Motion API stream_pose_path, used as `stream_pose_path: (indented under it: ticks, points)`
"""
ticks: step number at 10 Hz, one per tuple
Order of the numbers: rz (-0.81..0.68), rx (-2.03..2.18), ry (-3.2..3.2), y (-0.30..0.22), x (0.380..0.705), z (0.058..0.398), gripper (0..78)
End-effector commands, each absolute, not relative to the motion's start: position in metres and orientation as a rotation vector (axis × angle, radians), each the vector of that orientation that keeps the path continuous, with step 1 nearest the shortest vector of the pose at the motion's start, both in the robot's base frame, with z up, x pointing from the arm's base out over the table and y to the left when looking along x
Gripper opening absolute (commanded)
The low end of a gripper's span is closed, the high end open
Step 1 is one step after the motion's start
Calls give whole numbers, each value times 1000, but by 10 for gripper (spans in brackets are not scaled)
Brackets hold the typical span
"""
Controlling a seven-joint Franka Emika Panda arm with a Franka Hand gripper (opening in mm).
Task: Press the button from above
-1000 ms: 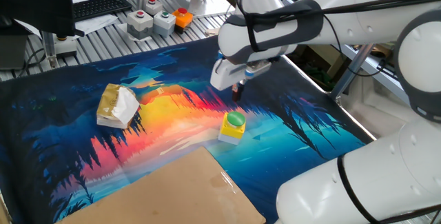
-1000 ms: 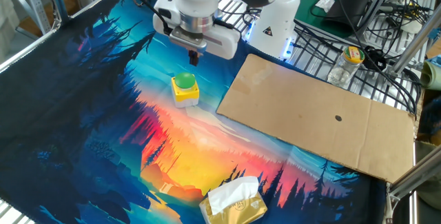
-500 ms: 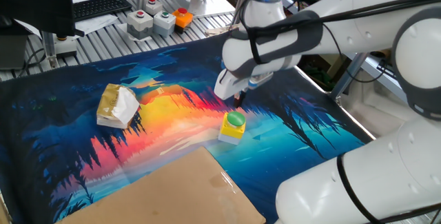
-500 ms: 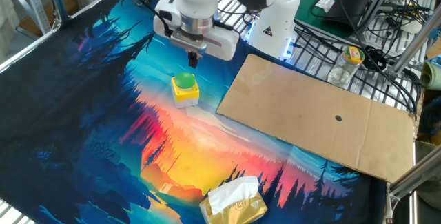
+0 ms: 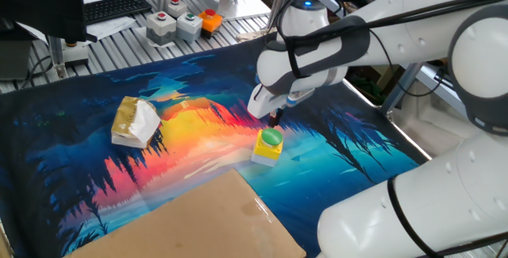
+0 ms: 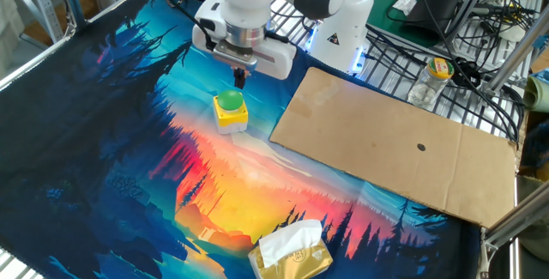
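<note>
One fixed view
- Button (image 5: 269,146): I see the yellow box with its green dome cap right of frame centre, sitting on the colourful mat (image 5: 79,139).
- Gripper (image 5: 275,117): I have it directly above the green cap, the dark tip just short of it; I cannot tell from here whether the fingers are open or shut.
- Tissue pack (image 5: 135,122): left of centre on the mat, well apart from the button.
- Cardboard sheet (image 5: 190,222): bottom centre, its upper corner near the button.
- Grey boxes with red buttons (image 5: 175,25): top of frame, beyond the mat.

The other fixed view
- Button (image 6: 230,111): upper left of centre, on the mat (image 6: 103,142).
- Gripper (image 6: 239,77): I see it hanging just above and slightly right of the cap; the tip reads as one dark point, so its state stays unclear.
- Cardboard sheet (image 6: 395,146): right half of frame, near the button but apart.
- Tissue pack (image 6: 292,251): bottom centre.
</note>
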State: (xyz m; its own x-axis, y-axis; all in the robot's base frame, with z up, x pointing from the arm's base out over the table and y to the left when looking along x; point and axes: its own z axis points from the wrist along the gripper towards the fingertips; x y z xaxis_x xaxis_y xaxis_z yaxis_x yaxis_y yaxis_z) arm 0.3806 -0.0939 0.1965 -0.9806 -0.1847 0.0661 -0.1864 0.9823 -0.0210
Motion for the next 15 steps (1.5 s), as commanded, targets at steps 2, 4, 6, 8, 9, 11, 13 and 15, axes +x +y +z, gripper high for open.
stream_pose_path:
  ticks: [2,4,6,8,9,11,13,15]
  points:
    - [23,217,-3053,-94,381,197,0]
    - [25,185,-3017,-94,381,197,0]
    - [33,190,-2998,-94,381,197,0]
    - [86,215,-2957,-94,381,197,0]
    - [103,222,-2957,-94,381,196,0]
    - [102,224,-2964,-95,374,174,0]
    - [106,226,-2963,-94,372,168,0]
    - [121,241,-2965,-97,373,164,0]
